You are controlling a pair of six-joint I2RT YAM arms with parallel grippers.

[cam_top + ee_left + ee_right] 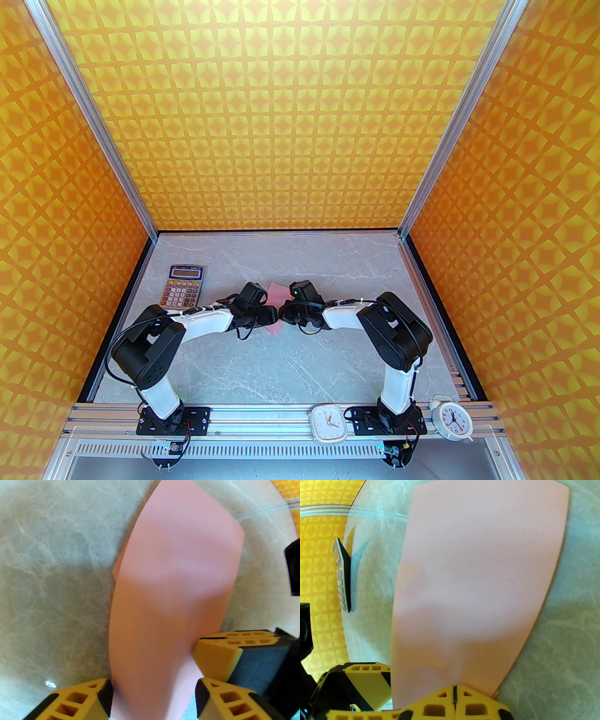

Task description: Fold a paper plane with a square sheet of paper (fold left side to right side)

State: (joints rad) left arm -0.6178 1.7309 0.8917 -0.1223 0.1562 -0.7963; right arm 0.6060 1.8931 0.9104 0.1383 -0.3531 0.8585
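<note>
The square sheet of paper [173, 578] is pale pink and lies doubled over on the marble table, with a second layer peeking out at its left edge. It also appears as the sheet of paper [478, 573] and, between the two wrists, as the sheet of paper [276, 291]. My left gripper [153, 698] is open, one yellow finger on each side of the paper. My right gripper [454, 698] is shut, its tips against the paper's near edge; its fingers [222, 651] touch the sheet's right side. Both grippers meet mid-table, left gripper [273, 315] facing right gripper [282, 313]. A paper plane is out of view.
An orange-keyed calculator [185, 283] lies at the back left of the table [300, 365], also seen edge-on as the calculator [343, 578]. A square white clock [329, 424] and a round alarm clock [452, 417] stand on the front rail. Patterned orange walls enclose three sides.
</note>
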